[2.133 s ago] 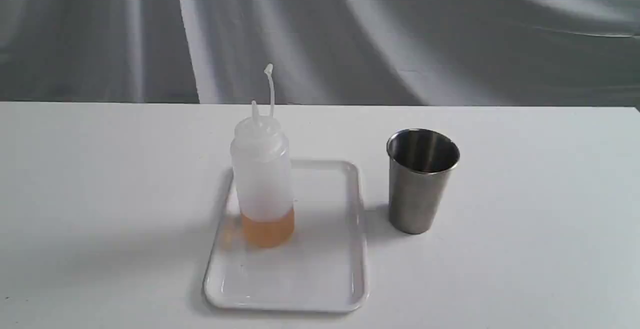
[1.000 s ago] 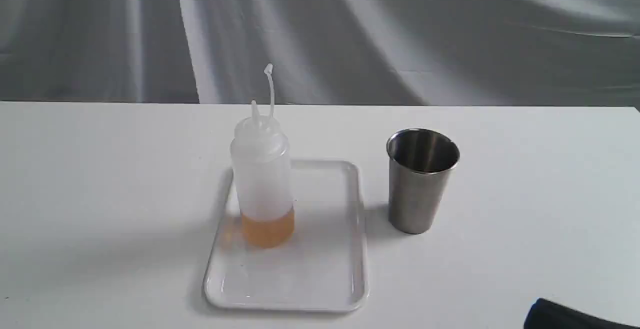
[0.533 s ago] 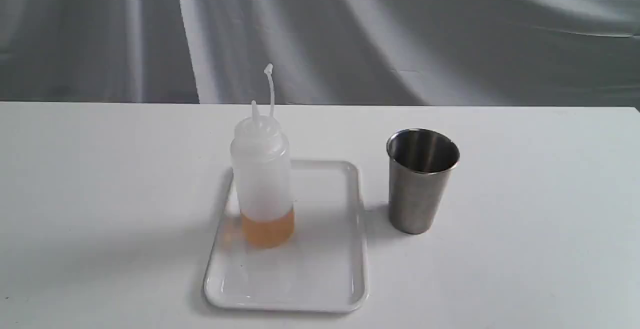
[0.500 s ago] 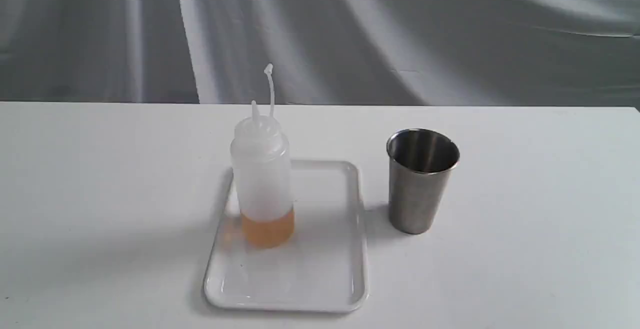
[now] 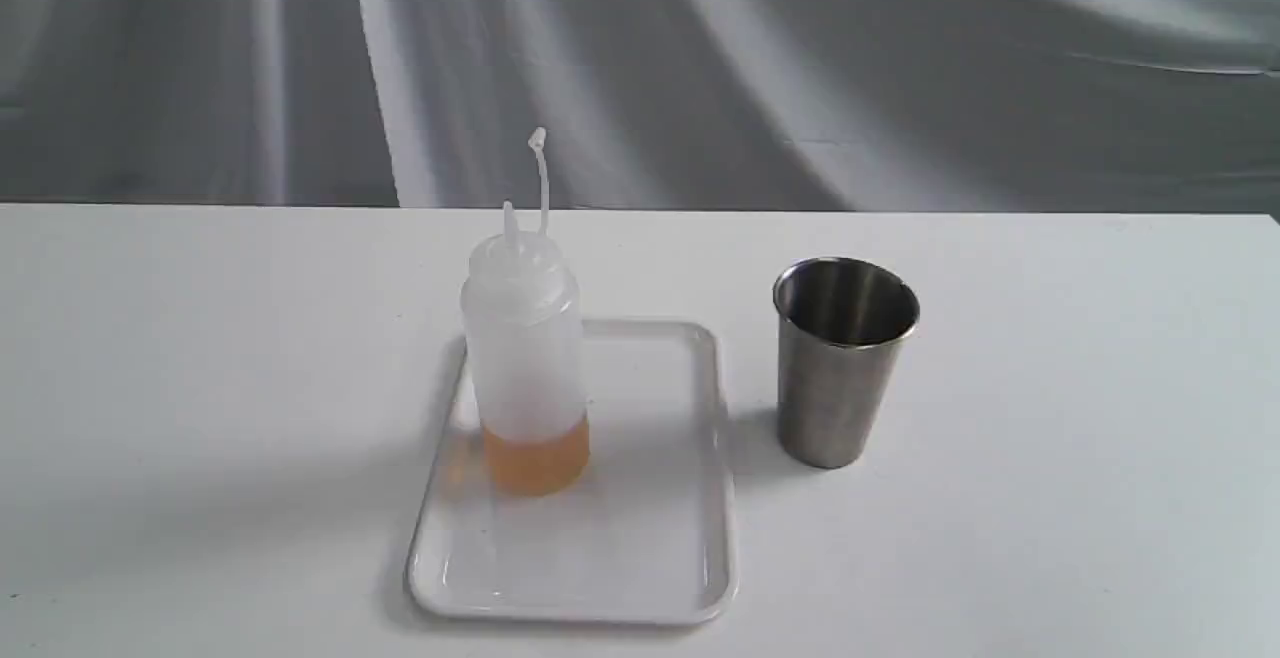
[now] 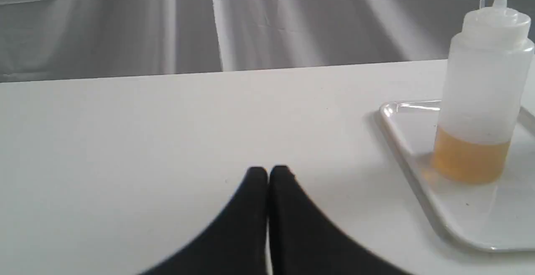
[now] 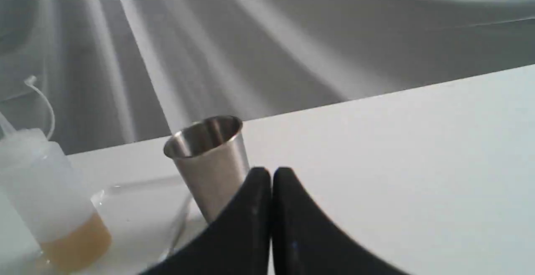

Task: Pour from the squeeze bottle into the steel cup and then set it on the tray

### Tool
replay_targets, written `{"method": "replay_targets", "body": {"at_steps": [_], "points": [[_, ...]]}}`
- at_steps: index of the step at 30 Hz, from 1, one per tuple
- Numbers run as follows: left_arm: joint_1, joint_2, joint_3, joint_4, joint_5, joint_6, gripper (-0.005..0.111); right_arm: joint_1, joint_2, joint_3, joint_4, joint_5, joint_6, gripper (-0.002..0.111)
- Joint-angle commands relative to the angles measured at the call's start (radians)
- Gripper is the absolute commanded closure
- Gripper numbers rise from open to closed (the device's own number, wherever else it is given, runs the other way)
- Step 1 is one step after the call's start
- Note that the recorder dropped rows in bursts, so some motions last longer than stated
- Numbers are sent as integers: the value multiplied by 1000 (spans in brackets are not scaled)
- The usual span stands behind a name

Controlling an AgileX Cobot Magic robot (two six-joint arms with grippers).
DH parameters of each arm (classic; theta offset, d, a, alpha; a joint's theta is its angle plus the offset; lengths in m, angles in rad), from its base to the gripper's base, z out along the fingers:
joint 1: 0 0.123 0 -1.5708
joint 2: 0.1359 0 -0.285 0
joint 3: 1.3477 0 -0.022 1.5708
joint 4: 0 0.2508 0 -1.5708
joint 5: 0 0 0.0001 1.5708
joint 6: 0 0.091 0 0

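Upright squeeze bottle stands on white tray, amber liquid low inside. Just right of tray, steel cup upright on surface. Both empty: left fingers clenched, right fingers clenched.

Peering over the right claw, black tips pressed together. Catching the steel cup upright on the white table just past those tips. Spotting the squeeze bottle standing on the tray beside the cup, amber liquid low inside, strap curling overhead. Grey cloth behind.
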Motion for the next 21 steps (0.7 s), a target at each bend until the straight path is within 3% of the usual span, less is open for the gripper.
{"method": "replay_targets", "body": {"at_steps": [1, 12, 17, 21], "points": [[-5, -3, 4, -1, -8, -3, 107, -7, -4, 2, -29, 50, -28, 108], [-5, -3, 4, -1, -8, -5, 107, -7, -114, 2, 74, 271, -212, 108], [-5, -3, 4, -1, -8, -5, 107, -16, -114, 2, 92, 288, -262, 108], [-5, -3, 4, -1, -8, -3, 107, -53, -114, 2, 198, 288, -413, 108]]}}
